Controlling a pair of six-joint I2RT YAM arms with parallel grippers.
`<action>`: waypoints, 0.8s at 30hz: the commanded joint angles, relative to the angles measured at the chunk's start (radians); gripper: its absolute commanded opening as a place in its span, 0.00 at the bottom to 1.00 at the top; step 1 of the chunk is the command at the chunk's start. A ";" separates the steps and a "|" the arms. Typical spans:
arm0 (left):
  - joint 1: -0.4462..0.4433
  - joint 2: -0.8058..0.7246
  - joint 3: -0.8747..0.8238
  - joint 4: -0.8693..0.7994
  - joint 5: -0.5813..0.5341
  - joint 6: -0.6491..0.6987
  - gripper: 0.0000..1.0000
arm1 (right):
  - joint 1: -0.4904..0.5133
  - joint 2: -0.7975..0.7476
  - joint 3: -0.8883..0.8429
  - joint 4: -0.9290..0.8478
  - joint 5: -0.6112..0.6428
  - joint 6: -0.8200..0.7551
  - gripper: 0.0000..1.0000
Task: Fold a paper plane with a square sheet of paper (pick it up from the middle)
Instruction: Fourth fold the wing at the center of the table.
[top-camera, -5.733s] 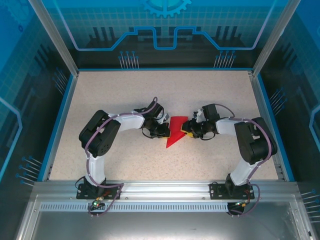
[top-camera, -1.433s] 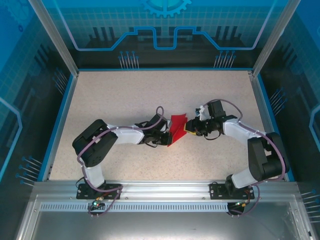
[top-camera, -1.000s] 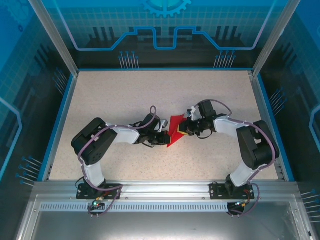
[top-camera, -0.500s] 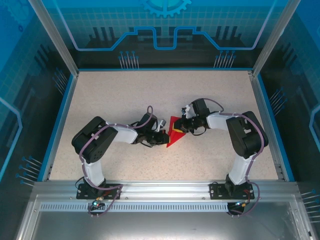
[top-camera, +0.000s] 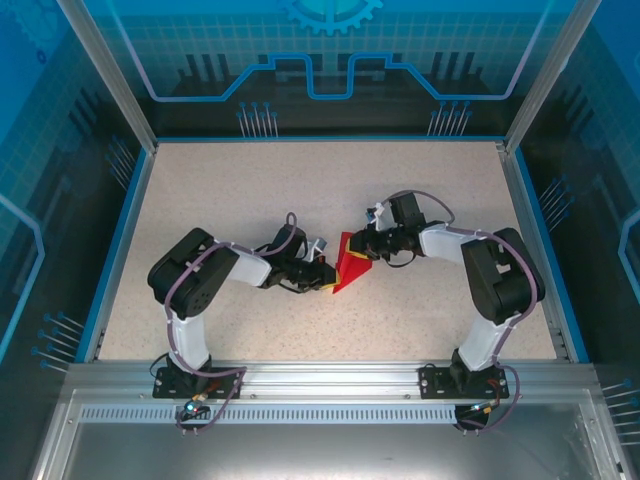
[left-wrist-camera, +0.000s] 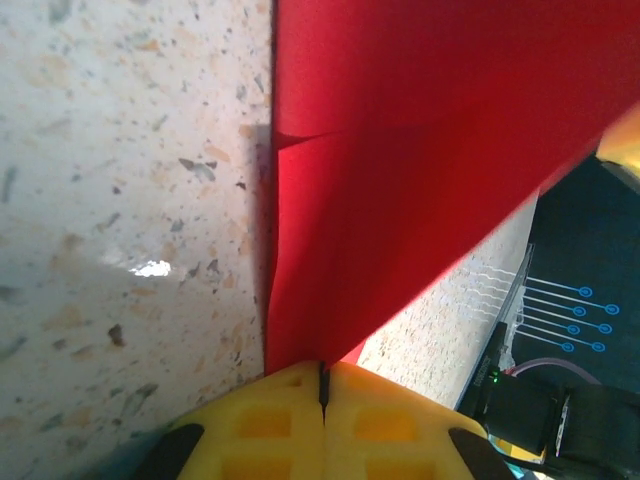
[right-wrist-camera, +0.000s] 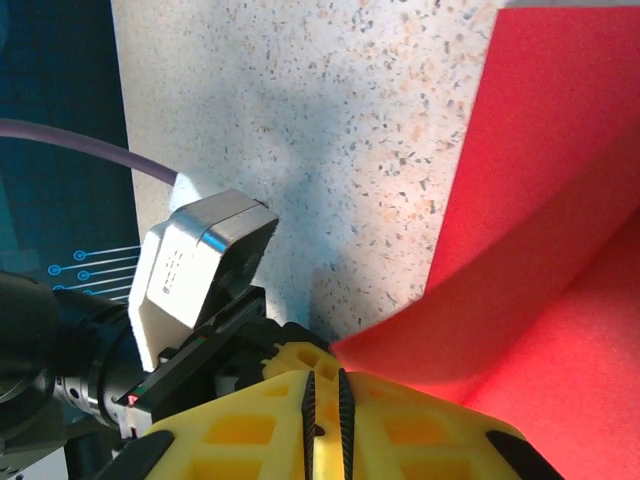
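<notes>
- While both arms meet at mid-table, the thin, bright red square sheet of paper (top-camera: 350, 268) is no flat square any more: it's a creased, pointed wedge, tip aimed toward the near edge.
- Left gripper (left-wrist-camera: 322, 385): yellow pads pressed tight together, pinching the wedge's narrow end, and a layered fold runs straight up from the pinch.
- Right gripper (right-wrist-camera: 322, 395): pads nearly together, but empty, hovering over the sheet above the speckled beige tabletop (top-camera: 220, 200).
- Progress call: early folds are in and the outline has narrowed, but it's too broad for a slim dart. Sharper creasing and wing folds look left to do.
- Containers: none involved. The paper sits partly on the bare tabletop, between the two grippers.
</notes>
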 joint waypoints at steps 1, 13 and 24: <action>0.017 0.048 -0.017 -0.036 -0.029 -0.016 0.00 | -0.001 -0.010 -0.019 -0.007 -0.024 -0.014 0.16; 0.033 0.067 -0.030 -0.041 -0.048 -0.045 0.00 | 0.019 0.085 0.019 0.013 -0.008 0.005 0.14; 0.034 0.041 -0.047 -0.066 -0.099 -0.065 0.00 | 0.011 0.128 0.045 0.030 -0.017 0.013 0.15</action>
